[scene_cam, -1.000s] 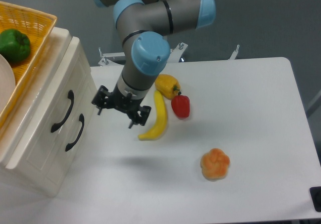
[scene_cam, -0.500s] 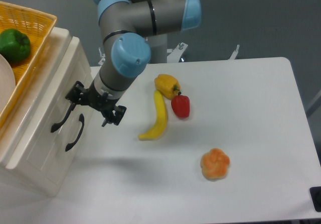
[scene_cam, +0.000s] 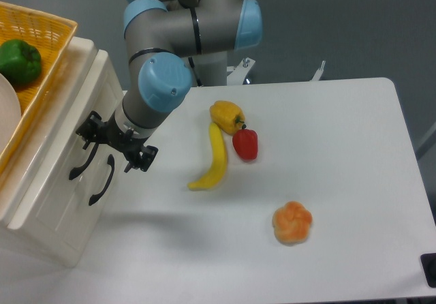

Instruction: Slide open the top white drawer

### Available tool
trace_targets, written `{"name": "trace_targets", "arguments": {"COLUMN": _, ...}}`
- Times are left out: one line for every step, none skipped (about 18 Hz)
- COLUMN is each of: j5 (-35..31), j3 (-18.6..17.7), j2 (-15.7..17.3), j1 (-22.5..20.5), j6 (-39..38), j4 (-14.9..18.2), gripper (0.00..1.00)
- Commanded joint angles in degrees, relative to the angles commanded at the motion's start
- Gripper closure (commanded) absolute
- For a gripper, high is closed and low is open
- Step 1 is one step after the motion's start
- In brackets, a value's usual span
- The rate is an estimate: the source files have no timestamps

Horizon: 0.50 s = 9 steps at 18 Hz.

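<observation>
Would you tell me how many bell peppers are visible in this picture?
3. A green pepper lies in the yellow basket on top of the cabinet. A yellow pepper and a red pepper lie side by side mid-table. The basket is cropped, so more may be hidden.

Top white drawer [scene_cam: 65, 150], glossy cream panelled front, curved black handle, upper of two, closed flush

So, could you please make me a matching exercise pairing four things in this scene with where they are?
Things:
1. green pepper
2. banana
3. gripper
4. orange fruit

Places:
A. alone near the table's front edge
B. at the top drawer's handle
C. in the yellow basket
D. beside the red pepper

Pairs: 1-C, 2-D, 3-B, 4-A
</observation>
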State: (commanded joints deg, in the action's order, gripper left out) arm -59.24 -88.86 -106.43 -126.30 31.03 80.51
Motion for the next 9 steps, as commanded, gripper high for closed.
{"name": "trace_targets", "arguments": {"j5": 0.0, "j3": 0.0, "j2": -0.09, "j1": 0.09, "j6": 0.0, "j4": 0.0, "gripper": 0.0}}
{"name": "trace_targets", "arguments": {"j5": -0.09, "j3": 0.0, "j2": -0.26, "j1": 0.17, "j6": 0.0, "j4": -0.09, "gripper": 0.0}}
{"name": "trace_targets", "arguments": {"j5": -0.17, "j3": 0.0, "j2": -0.27, "j1": 0.18, "j6": 0.0, "j4": -0.09, "gripper": 0.0}}
{"name": "trace_targets", "arguments": {"j5": -0.26, "j3": 0.0, "j2": -0.35, "j1": 0.18, "j6": 0.0, "j4": -0.17, "gripper": 0.0}}
{"name": "trace_targets", "arguments": {"j5": -0.26, "j3": 0.0, "j2": -0.44, "j1": 0.18, "j6": 0.0, "j4": -0.26, "gripper": 0.0}}
{"name": "trace_targets", "arguments": {"j5": -0.35, "j3": 0.0, "j2": -0.62, "j1": 0.18, "j6": 0.0, "j4": -0.26, "gripper": 0.0}}
{"name": "trace_targets", "arguments": {"j5": -0.35, "j3": 0.0, "j2": -0.62, "j1": 0.18, "j6": 0.0, "j4": -0.26, "gripper": 0.0}}
{"name": "trace_targets", "arguments": {"j5": -0.35, "j3": 0.0, "j2": -0.7, "j1": 0.18, "j6": 0.0, "j4": -0.26, "gripper": 0.0}}
{"name": "trace_targets", "arguments": {"j5": -0.44, "j3": -0.09, "j2": -0.71, "j1": 0.18, "j6": 0.0, "j4": -0.26, "gripper": 0.0}}
